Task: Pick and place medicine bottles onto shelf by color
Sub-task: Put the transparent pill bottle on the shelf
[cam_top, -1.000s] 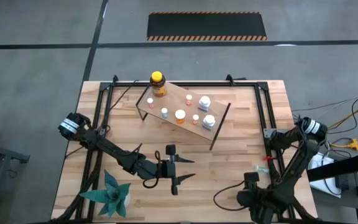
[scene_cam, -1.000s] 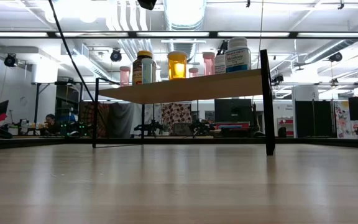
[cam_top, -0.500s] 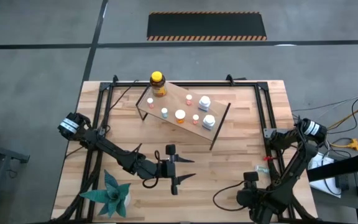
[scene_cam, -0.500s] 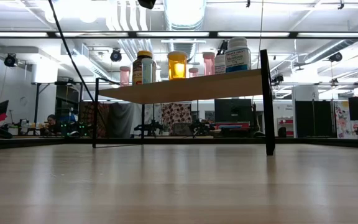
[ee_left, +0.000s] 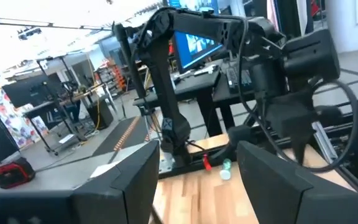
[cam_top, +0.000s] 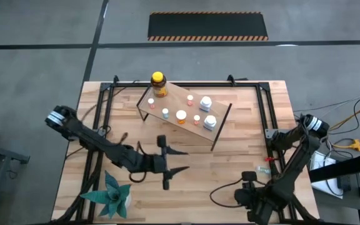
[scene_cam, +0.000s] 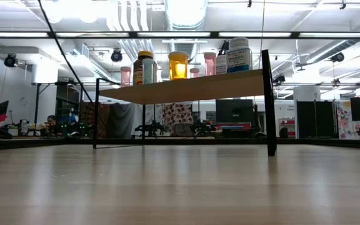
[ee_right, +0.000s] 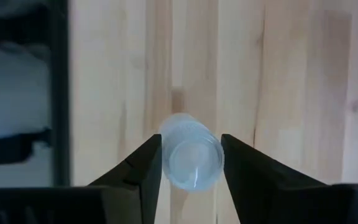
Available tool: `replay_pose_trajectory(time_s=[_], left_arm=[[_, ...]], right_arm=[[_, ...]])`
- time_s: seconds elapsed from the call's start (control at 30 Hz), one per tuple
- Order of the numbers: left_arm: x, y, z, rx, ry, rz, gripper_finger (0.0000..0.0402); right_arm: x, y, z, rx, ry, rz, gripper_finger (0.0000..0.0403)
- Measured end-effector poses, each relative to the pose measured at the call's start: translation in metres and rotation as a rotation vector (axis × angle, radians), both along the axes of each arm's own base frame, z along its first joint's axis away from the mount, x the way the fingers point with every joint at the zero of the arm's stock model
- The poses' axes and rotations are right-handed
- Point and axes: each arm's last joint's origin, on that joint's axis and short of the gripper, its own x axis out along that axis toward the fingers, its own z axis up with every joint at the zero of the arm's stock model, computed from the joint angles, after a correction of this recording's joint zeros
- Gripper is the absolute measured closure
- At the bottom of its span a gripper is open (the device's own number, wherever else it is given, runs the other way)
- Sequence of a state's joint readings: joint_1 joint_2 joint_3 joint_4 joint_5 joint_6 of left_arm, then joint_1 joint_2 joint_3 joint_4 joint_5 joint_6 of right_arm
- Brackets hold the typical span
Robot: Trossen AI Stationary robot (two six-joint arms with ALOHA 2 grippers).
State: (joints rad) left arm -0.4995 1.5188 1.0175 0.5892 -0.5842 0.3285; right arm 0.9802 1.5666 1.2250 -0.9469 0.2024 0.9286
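The shelf (cam_top: 183, 113), a light wooden board on black legs, stands at the table's far middle. It carries several small pink, white, orange and pale blue bottles with white caps, and the amber bottle with its yellow cap (cam_top: 159, 83) stands on its far left corner; the low view shows them too (scene_cam: 178, 65). My left gripper (cam_top: 179, 160) is open and empty in front of the shelf. My right gripper (ee_right: 191, 155), at the table's near right (cam_top: 247, 181), is shut on a small pale bottle (ee_right: 190, 134). Another small bottle with a teal cap (ee_left: 224, 170) lies on the table by the right arm's base. My right gripper pinches the small pale bottle's side wall (ee_right: 166, 163) between its two fingers. The fingers point down from above, and the bottle is seen end-on, standing along them. Whether its lower end rests on the table or is lifted, I cannot tell.
A green paper plant (cam_top: 112, 194) stands at the near left corner. A black frame rail (cam_top: 268, 119) runs along the table's right side, with a small red thing (cam_top: 269, 159) beside it. Bare wood (cam_top: 217, 169) lies between the two grippers.
My left arm has drawn back toward the table's left and a little toward the far edge, its gripper still open and empty. My right arm has shifted slightly toward the table's left. The bottles on the shelf have stayed put.
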Motion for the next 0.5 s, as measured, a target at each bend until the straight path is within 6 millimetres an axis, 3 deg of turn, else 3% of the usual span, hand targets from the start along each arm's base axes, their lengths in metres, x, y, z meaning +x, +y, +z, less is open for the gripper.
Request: replay_pose_trajectory(time_s=[0.23, 0.5], left_arm=[[-0.029, 0.016, 0.027, 0.036, 0.029, 0.004, 0.0202], [-0.039, 0.018, 0.022, -0.023, 0.142, -0.008, 0.0202]], right_arm=[[0.048, -0.028, 0.064, 0.061, -0.132, 0.037, 0.0257], [0.098, -0.112, 0.14, -0.03, -0.215, 0.02, 0.0261]])
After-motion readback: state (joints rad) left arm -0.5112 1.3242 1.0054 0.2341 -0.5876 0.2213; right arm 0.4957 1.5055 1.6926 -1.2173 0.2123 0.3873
